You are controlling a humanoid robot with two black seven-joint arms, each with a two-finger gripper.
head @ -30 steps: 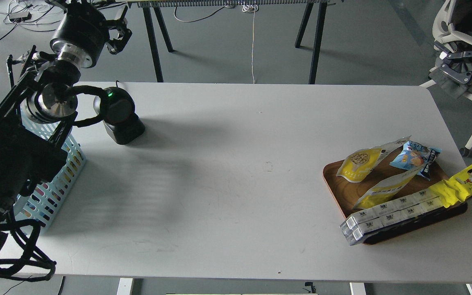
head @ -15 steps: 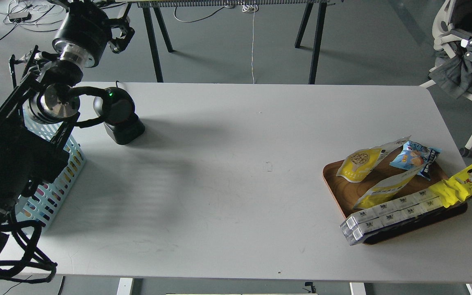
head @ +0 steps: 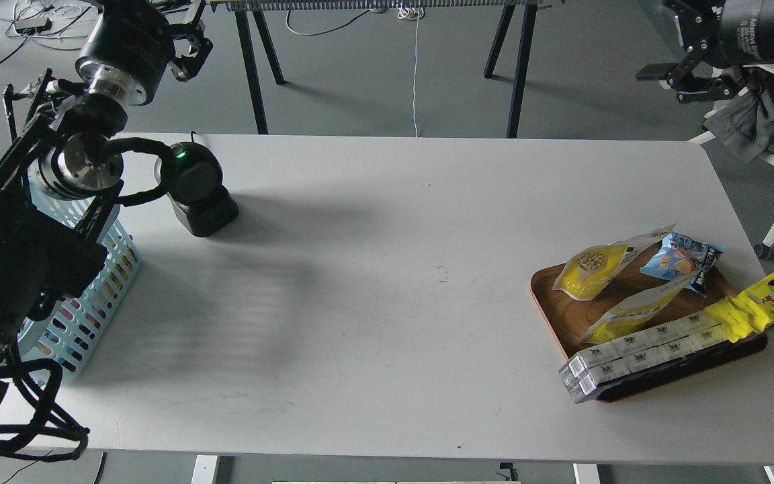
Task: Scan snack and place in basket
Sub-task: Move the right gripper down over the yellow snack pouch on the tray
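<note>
Grey concrete-looking floor (head: 595,74) fills the room beyond the wide white rectangular table (head: 387,296), whose bare top shows faint scuffs. Black trestle legs (head: 514,67) stand on that floor between the two grippers. Light blue slotted plastic basket (head: 88,299) sits below the left gripper (head: 189,48), mostly hidden by that arm. Brown wooden rectangular tray (head: 565,309) lies well below the right gripper (head: 686,64). Black round scanner with a green light (head: 195,191) stands just below the left gripper. Small yellow-and-white snack pouch picturing beige balls (head: 595,269) rests on the tray's far corner. Both grippers hang above the floor, empty, fingers spread apart.
</note>
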